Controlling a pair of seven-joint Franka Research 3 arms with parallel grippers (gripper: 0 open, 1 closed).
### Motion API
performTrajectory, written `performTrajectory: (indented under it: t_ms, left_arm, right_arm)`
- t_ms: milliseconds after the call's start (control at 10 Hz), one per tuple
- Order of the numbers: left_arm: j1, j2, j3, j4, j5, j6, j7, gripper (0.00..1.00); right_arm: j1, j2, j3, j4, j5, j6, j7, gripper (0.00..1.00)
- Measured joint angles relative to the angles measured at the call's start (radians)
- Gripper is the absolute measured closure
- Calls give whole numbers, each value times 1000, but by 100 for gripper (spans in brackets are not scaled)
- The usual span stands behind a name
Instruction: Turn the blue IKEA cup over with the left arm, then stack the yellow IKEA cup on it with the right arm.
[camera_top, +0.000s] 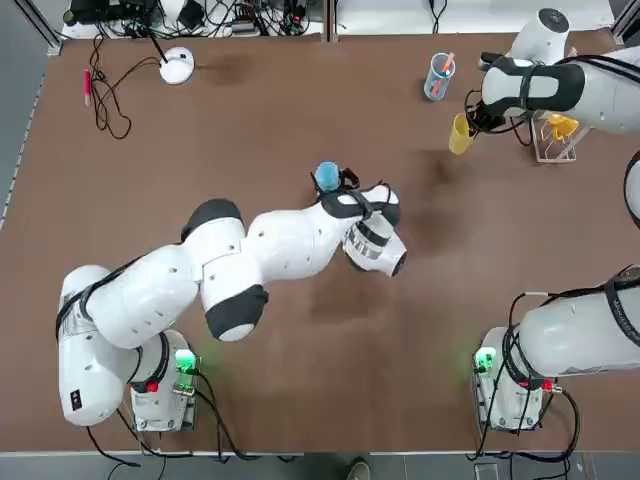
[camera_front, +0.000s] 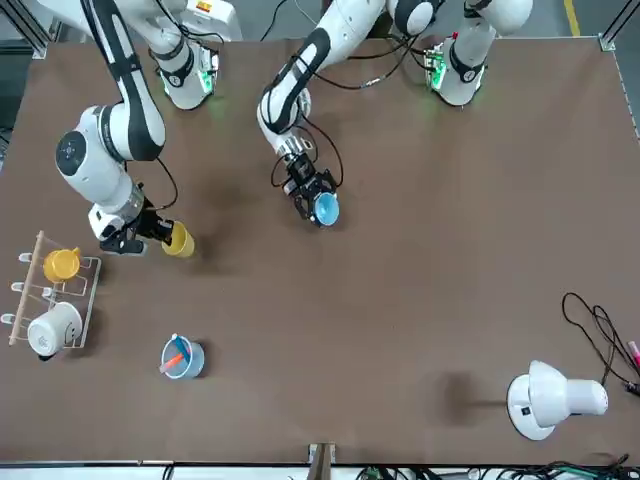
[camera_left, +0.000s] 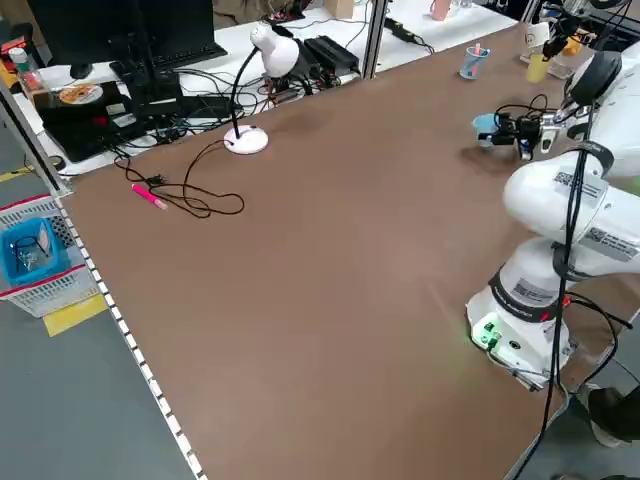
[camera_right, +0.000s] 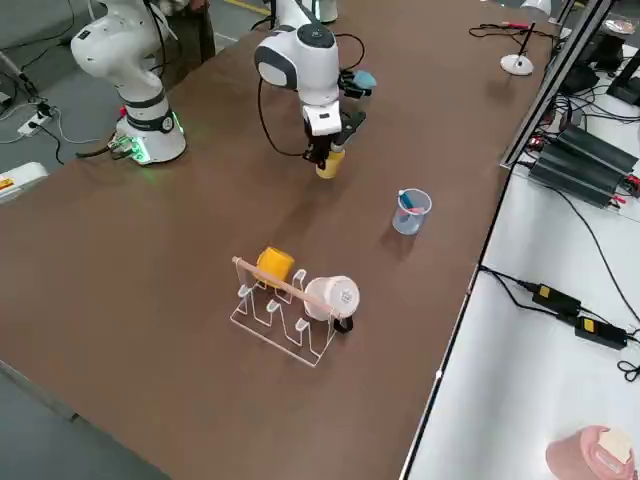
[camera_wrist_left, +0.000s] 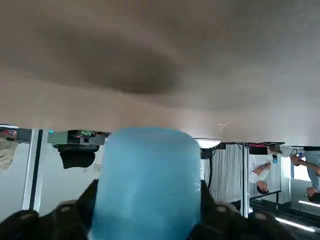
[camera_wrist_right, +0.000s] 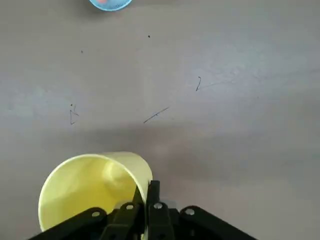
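Near the middle of the brown tabletop (camera_top: 150, 170), a little toward its far edge, the left gripper (camera_top: 340, 185) has its jaws around the small pale blue opaque plastic tumbler (camera_top: 327, 177), holding it clear of the surface and tipped sideways; from the front its open mouth shows (camera_front: 325, 208), so the turn-over looks only part done. The left arm (camera_top: 270, 250) reaches out low and long from its base at the near edge, its wrist rolled over. Toward the far right corner, the right gripper (camera_top: 478, 118) pinches the rim of the small plain yellow plastic tumbler (camera_top: 460, 134), one finger inside the wall and one outside, as the wrist view shows (camera_wrist_right: 95, 190); I cannot tell whether that cup rests on the tabletop or hangs just above it. The right arm (camera_top: 560, 90) bends down over it beside a white wire rack (camera_right: 285, 310) with a wooden bar holding an orange-yellow mug and a white one, with a clear-blue cup of sticks (camera_top: 439, 76) nearby. Both tumblers look light, stiff and smooth, likely slippery under hard fingers; a hold across the body suits the flip, a rim pinch suits lowering one onto the other.
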Motion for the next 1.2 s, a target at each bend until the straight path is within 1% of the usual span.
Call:
performTrajectory:
  t_ms: [100,500,600,700,800,1000,1200]
  left_arm:
    - [0,0,6,3,0,-2,0,11]
    - [0,0,8,12,0,-2,0,10]
    - [0,-1,9,19,0,-2,-2,3]
    - [0,-8,10,28,-6,-4,-15,1]
    - [0,-21,10,33,-9,-8,-26,1]
    - [0,-54,10,26,-16,-29,-26,1]
    - [0,-88,5,-20,-21,-52,-26,1]
  right_arm:
    - [0,0,0,0,0,0,0,96]
    - [2,0,0,0,0,-1,0,96]
    - [2,0,0,0,0,-1,-1,96]
    - [2,0,0,1,0,-1,0,96]
    - [3,1,0,5,0,-1,0,96]
    - [21,9,0,30,0,-1,12,96]
    - [86,45,0,101,0,-16,113,96]
